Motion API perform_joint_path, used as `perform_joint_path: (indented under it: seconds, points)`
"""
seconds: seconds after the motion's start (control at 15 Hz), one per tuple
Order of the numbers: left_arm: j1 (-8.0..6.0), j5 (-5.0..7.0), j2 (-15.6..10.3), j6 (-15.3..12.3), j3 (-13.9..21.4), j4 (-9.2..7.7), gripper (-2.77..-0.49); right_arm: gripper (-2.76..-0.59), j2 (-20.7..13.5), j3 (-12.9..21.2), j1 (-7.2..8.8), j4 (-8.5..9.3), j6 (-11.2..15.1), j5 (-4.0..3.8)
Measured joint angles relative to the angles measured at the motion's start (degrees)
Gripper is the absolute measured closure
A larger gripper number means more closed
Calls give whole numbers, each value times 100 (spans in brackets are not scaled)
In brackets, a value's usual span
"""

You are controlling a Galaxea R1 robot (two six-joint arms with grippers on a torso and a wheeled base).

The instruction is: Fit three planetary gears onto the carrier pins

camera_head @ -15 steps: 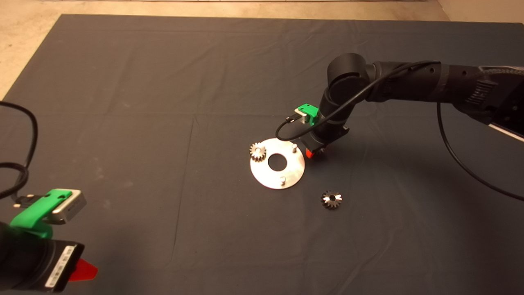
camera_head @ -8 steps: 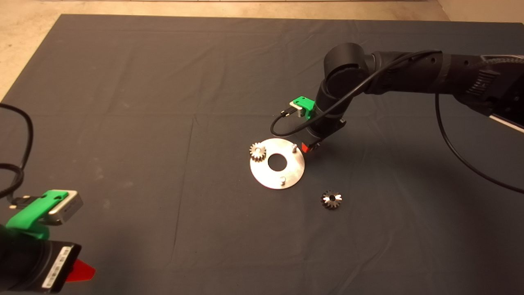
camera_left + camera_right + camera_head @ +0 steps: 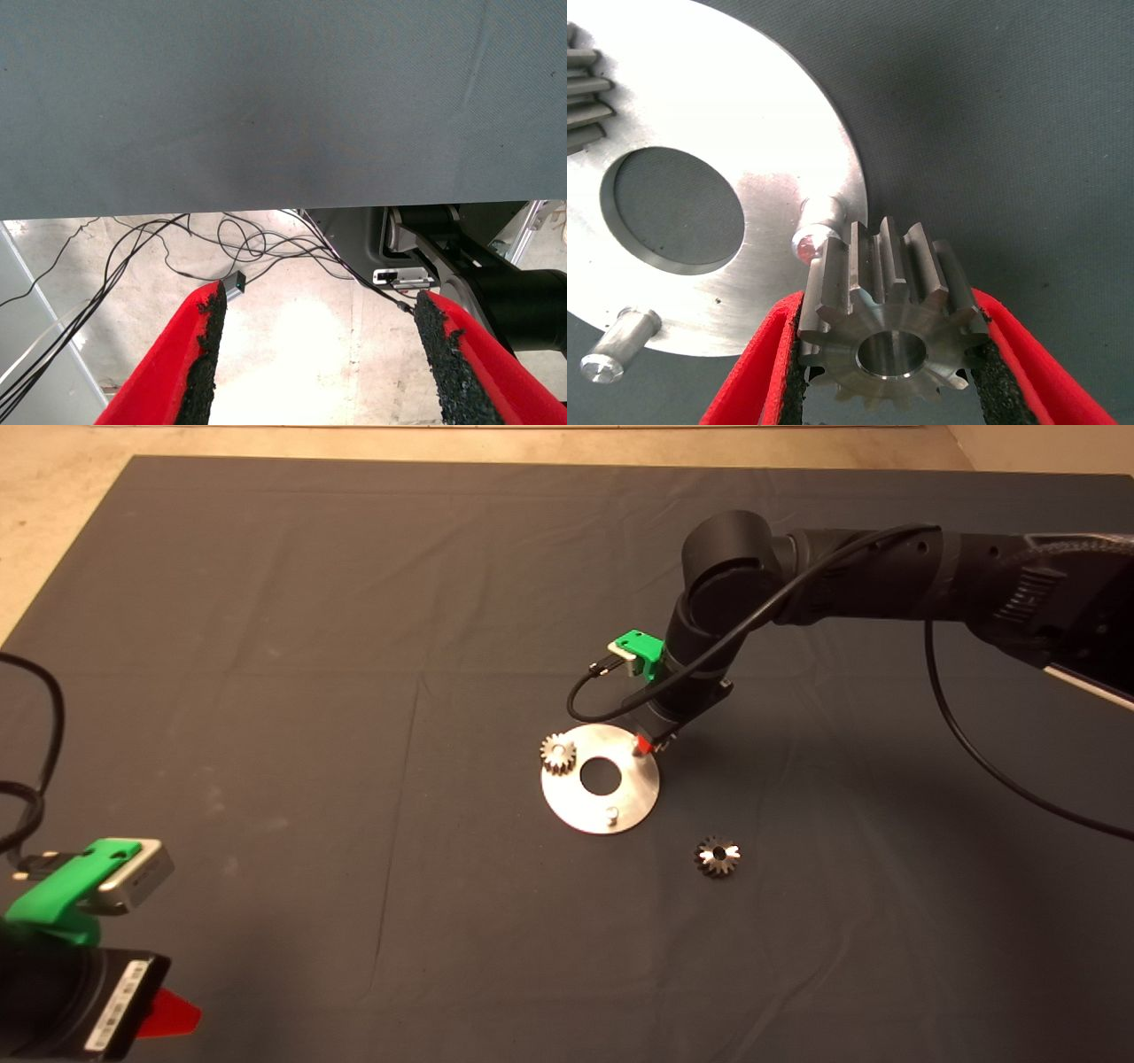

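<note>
Beside the far-right carrier pin, a planetary gear was held clamped in the right gripper.
It was carried just off the pin, bore not yet aligned, presumably for lowering on. One gear was seated on the disc, another was left on the mat. The left gripper was parked partly open at the lower left.

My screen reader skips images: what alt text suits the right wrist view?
The right claw grips a planetary gear beside a bare carrier pin on the shiny disc. A second bare pin stands nearby.
</note>
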Motion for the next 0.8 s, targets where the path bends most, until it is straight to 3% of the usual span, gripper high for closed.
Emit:
perform_joint_path:
  seconds: [0.8]
  points:
    - [0, 0, -2, 4, 0, -17, -146, -113, 144, -2, 0, 0, 13, -5]
